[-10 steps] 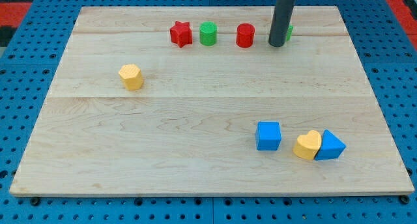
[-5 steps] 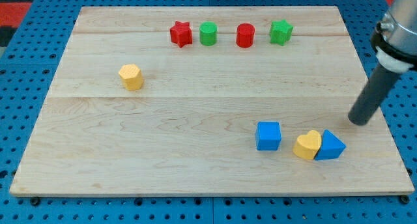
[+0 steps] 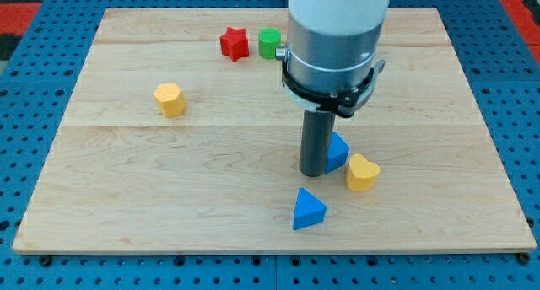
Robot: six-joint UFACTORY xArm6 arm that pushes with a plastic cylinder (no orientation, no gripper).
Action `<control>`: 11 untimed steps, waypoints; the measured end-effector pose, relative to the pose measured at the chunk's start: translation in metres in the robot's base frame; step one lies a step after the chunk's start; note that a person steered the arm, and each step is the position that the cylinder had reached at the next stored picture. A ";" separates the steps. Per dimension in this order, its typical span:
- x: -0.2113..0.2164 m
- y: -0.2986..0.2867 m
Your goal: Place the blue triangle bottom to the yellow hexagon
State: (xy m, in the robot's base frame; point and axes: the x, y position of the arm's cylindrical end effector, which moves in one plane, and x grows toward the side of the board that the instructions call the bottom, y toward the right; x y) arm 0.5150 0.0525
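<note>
The yellow hexagon (image 3: 170,99) sits on the left part of the wooden board (image 3: 126,180). A blue block that looks like a triangle (image 3: 308,210) lies near the view's bottom, right of centre. My tip (image 3: 313,172) stands just above it and a little to its right, apart from it. A second blue block (image 3: 337,150) touches the rod's right side and is partly hidden by it, so its shape is unclear. A yellow heart (image 3: 362,173) lies just right of my tip.
A red star (image 3: 234,44) and a green cylinder (image 3: 269,43) stand near the board's top edge. The arm's wide body hides the top edge to the right of them.
The rod swung from the board's right side to the lower middle. Both blue blocks and the yellow heart have shifted left from their earlier places. The arm now hides the red cylinder and green star.
</note>
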 end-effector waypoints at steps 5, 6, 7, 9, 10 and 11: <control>-0.049 0.061; -0.092 0.079; -0.064 0.036; 0.014 -0.078; 0.009 -0.047; -0.015 0.009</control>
State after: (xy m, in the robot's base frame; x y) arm 0.4998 0.0615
